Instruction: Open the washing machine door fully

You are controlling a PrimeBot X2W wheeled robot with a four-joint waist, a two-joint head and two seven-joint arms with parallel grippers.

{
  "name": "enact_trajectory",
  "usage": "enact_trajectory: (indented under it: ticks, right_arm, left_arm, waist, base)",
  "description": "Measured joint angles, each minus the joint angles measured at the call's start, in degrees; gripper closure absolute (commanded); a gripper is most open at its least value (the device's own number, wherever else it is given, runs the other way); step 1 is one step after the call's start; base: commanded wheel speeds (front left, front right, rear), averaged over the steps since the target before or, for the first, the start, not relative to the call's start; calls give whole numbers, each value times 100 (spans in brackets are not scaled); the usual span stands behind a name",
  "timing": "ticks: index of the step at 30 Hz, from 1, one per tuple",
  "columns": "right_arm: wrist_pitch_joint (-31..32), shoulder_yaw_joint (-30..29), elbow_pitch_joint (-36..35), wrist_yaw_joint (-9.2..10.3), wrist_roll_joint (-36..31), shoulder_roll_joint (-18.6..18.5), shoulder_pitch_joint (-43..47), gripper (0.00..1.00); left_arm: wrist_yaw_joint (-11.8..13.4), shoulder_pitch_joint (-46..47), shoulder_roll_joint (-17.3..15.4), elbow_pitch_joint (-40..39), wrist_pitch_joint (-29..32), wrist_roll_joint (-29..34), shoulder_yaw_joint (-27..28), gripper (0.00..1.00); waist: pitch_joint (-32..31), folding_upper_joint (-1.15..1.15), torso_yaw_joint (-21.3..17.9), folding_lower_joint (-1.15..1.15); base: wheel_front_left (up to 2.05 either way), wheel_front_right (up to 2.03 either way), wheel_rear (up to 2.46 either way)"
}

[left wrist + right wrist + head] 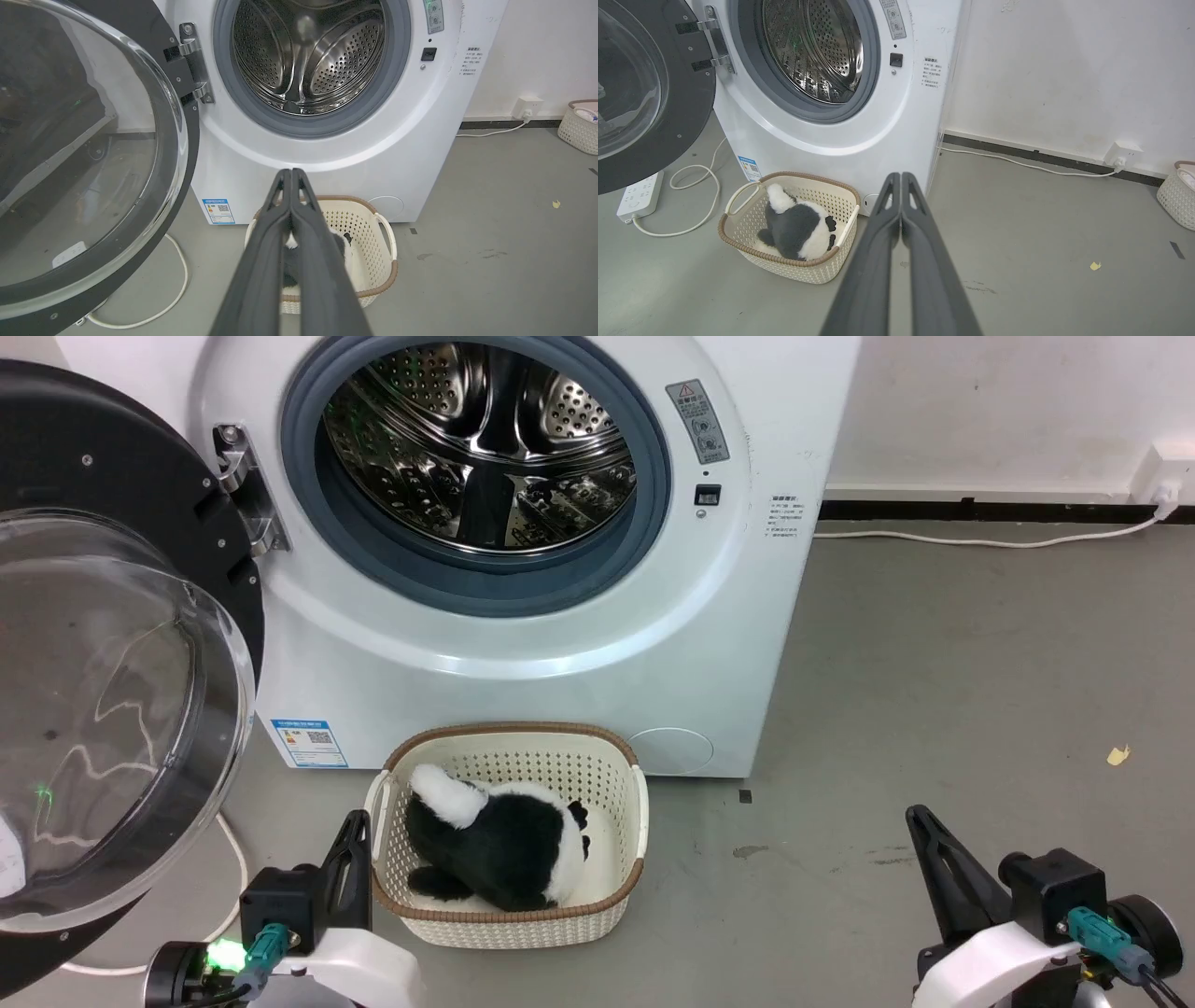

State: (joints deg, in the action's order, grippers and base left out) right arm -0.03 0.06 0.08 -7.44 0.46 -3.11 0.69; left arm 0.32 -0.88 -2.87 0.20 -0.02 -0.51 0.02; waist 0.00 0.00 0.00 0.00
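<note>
The white washing machine [523, 644] stands ahead with its steel drum exposed inside the grey gasket. Its round black door [103, 653] with the bulging glass bowl hangs swung out to the left on a metal hinge [245, 490]; the door [88, 158] and washer [327, 154] also show in the left wrist view, and the door [644, 93] in the right wrist view. My left gripper [355, 823] is shut, low beside the basket, touching nothing. Over bare floor at the lower right, my right gripper [917, 818] is shut too. Both pairs of fingers [290, 173] [900, 176] lie pressed together.
A cream basket [597, 775] holding a black-and-white plush toy [495, 840] sits on the floor before the washer. A white cable [233, 887] and a power strip [640, 196] lie under the door. Another basket [1176, 196] stands by the right wall.
</note>
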Motion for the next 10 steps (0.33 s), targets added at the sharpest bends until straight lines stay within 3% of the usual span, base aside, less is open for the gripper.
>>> enact_trajectory:
  ticks: [10]
  right_arm:
    - [0, -2, 0, 0, -1, 0, -1, 100]
  left_arm:
    - [0, 0, 1, 0, 0, 0, -2, 100]
  waist:
    - [0, 0, 0, 0]
  base:
    - [0, 0, 0]
